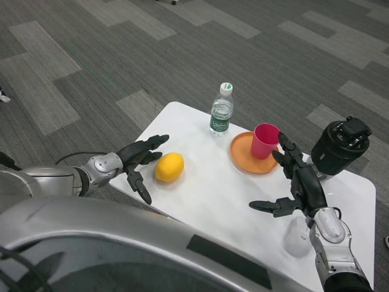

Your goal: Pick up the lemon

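Head view has me looking down over the table, and my left robot hand is right up against the lemon, fingers spread wide, some reaching over the top edge of the fruit and one hanging down on the near side. Nothing held yet; I can't tell whether any fingertip is actually touching the peel. The lemon sits on the table just to the inside of that hand, near the table's left edge.

Right robot hand hovers on the far side, fingers apart and empty, with the orange plate and the pink cup standing on it just ahead of it. A water bottle stands beyond the lemon, and a black cylindrical object sits past the right hand.

Risk as I see it: the lemon is round and smooth, so if I close with the fingers only on one side, it could roll away toward the plate or squirt out. That table edge is close too; a nudge the wrong way could tip it off onto the floor.
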Motion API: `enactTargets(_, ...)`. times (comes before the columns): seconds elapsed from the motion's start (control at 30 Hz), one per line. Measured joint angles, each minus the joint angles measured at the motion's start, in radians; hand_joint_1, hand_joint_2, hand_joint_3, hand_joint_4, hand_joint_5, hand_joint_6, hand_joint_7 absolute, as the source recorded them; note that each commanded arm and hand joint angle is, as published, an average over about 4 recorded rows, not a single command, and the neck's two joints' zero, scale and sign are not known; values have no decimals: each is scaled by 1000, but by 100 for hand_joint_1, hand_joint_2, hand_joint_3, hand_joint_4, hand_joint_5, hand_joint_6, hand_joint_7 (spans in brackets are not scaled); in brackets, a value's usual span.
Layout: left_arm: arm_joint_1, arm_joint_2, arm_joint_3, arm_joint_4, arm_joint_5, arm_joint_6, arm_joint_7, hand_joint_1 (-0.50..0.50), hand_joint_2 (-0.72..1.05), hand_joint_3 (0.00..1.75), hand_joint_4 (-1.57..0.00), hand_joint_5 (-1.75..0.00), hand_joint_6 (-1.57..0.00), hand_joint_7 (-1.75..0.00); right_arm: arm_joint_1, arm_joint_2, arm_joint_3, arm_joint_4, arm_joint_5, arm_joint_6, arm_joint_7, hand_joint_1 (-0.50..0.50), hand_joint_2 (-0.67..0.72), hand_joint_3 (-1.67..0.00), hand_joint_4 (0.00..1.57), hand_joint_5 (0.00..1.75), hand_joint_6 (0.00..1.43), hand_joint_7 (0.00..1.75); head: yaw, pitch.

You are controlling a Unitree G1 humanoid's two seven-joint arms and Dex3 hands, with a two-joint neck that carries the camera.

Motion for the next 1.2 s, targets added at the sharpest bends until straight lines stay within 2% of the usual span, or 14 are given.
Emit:
enactTargets(0.2,-29,-19,0,32,73,11,27,50,-37,9,0,0,0,0,0,0,0,0,0,0,0,-4,-3,-40,0,48,0,0,-9,-2)
enactTargets(0.6,-47,-22,2,32,102,41,32,50,-37,9,0,0,0,0,0,0,0,0,0,1,0,-4,-2,-40,0,48,0,0,-6,0)
enactTargets(0.87,-86,-36,3,40,223,85,85,50,-37,9,0,0,0,0,0,0,0,1,0,1,0,-4,-2,-40,0,48,0,0,-8,2)
enactTargets(1.03,-117,-57,5,53,352,118,138,50,-37,9,0,0,0,0,0,0,1,1,0,1,0,-4,-3,-40,0,48,0,0,-17,3)
enactTargets(1.2,-144,-74,8,55,462,168,180,50,-37,9,0,0,0,0,0,1,2,1,0,1,0,-4,1,-40,0,48,0,0,-23,3)
